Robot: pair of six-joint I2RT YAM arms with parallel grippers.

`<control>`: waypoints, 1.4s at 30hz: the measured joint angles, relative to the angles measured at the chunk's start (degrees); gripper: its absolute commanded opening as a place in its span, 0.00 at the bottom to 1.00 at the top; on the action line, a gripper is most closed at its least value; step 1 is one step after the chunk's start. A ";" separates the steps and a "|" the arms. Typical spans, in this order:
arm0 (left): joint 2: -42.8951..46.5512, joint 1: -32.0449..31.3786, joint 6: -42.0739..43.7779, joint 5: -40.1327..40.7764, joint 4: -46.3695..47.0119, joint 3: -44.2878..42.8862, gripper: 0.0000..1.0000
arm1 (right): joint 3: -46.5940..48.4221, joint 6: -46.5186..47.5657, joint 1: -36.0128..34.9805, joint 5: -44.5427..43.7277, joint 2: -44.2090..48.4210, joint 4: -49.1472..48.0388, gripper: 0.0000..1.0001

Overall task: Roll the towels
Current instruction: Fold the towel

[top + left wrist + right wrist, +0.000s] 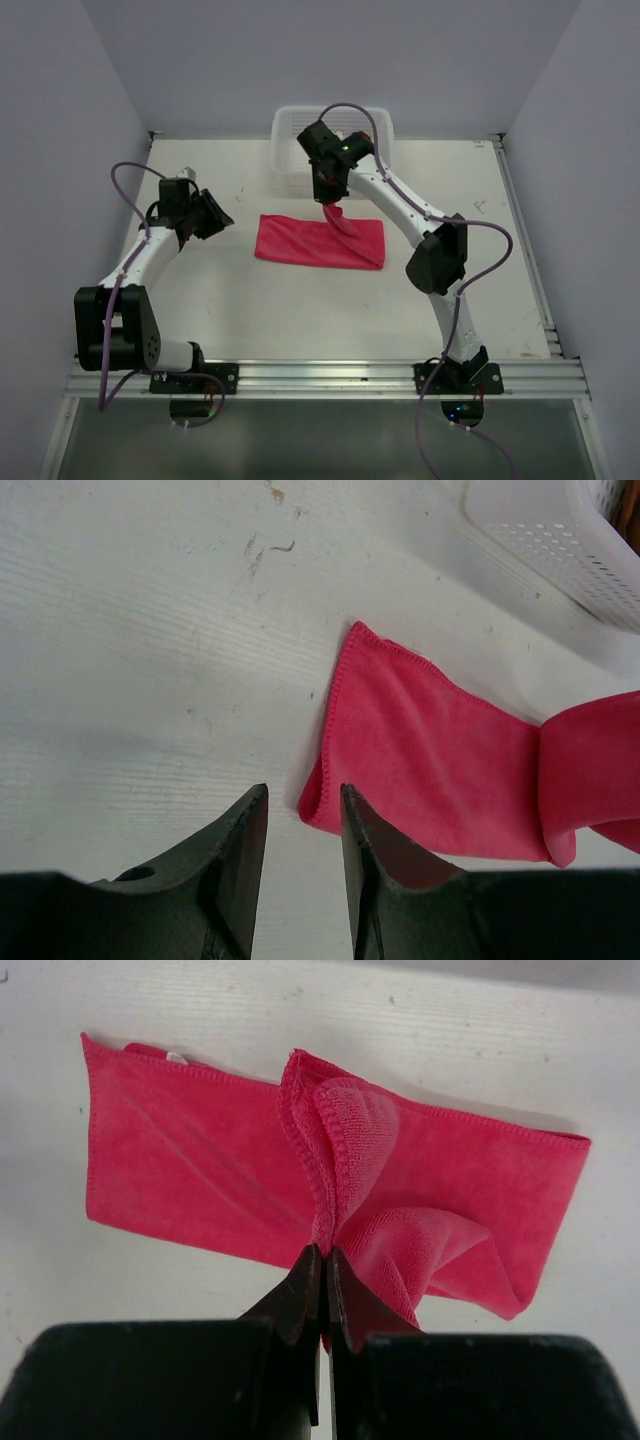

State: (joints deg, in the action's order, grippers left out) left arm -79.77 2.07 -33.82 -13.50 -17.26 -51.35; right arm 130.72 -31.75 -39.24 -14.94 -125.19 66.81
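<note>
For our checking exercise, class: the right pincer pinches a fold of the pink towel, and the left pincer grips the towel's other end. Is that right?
No. The left pincer grips nothing: the left wrist view shows it open, short of the pink towel. The right pincer does pinch a fold of the towel.

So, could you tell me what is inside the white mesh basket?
The visible left part of the basket looks bare. The right arm covers its middle, and the left wrist view shows only a brown sliver inside, too little to identify.
</note>
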 measured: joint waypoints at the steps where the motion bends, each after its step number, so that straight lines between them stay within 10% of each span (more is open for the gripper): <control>1: 0.00 -0.04 -0.02 -0.17 0.07 0.15 0.39 | 0.37 -0.52 -0.46 0.72 -0.66 -0.02 0.00; 42: 0.02 -1.09 -0.02 -2.40 0.48 0.66 0.41 | -0.66 -14.32 -7.06 10.21 -3.72 -12.74 0.00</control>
State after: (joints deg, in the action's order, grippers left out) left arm -79.75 0.97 -33.85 -15.90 -16.78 -50.70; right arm 130.06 -46.06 -46.30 -4.73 -128.90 54.06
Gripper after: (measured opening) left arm 0.404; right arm 0.017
